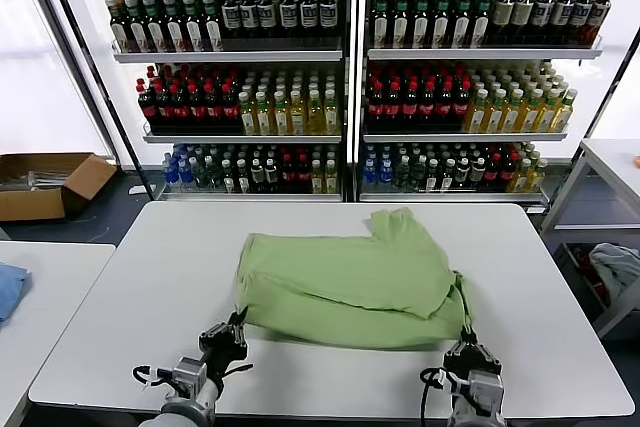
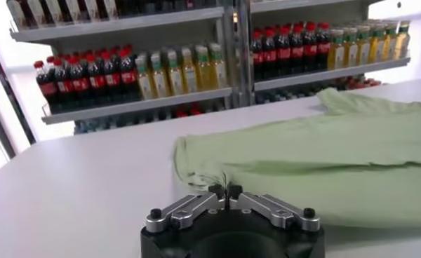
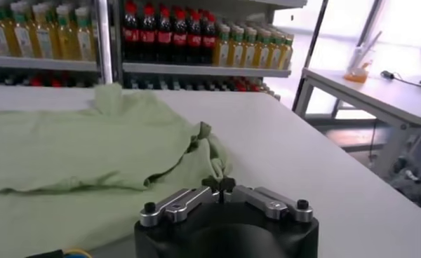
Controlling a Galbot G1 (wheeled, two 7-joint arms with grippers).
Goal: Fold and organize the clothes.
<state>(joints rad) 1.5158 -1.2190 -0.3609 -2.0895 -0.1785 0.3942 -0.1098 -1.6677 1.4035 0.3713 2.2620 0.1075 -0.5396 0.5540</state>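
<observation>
At the bench's six o'clock edge, the left pincer and right pincer each clamp a near corner of the green shirt, seemingly to pull it flat toward six.

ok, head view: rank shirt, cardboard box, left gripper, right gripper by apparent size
1. shirt
2. cardboard box, partly cut off by the frame edge
3. left gripper and right gripper: look alike, not ranked

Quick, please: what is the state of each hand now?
Left hand: closed on the shirt at its near left edge.
Right hand: closed on the shirt at its near right corner.
</observation>
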